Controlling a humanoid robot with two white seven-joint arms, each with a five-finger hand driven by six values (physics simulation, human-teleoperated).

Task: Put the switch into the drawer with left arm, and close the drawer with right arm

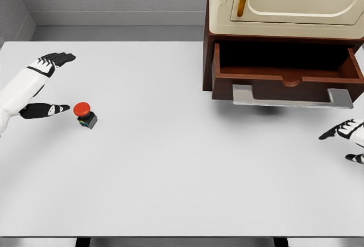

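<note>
We see a wide white table [170,167] filling most of the head view, with a grey wall behind it. At the table's far right stands a dark brown cabinet [208,59] with a cream-coloured upper body [284,8] bearing a gold strip. Its 1 drawer [287,79] is pulled out toward us, its dark inside showing, and a pale grey handle [290,97] runs along its front.

Next in size, the left arm [17,90] comes in from the left edge. The left hand [42,85] is spread wide: the fingers [57,59] point mainly to the right, the thumb [45,110] reaches to the right, and it has hold of nothing.

At the right edge we find the right hand [348,139], only partly in view, below the drawer and apart from it, fingers loosely extended and holding nothing.

Smallest is the switch [85,114], a red round button on a dark square base. It sits on the table just beside the left thumb's tip, and well apart from the drawer.
</note>
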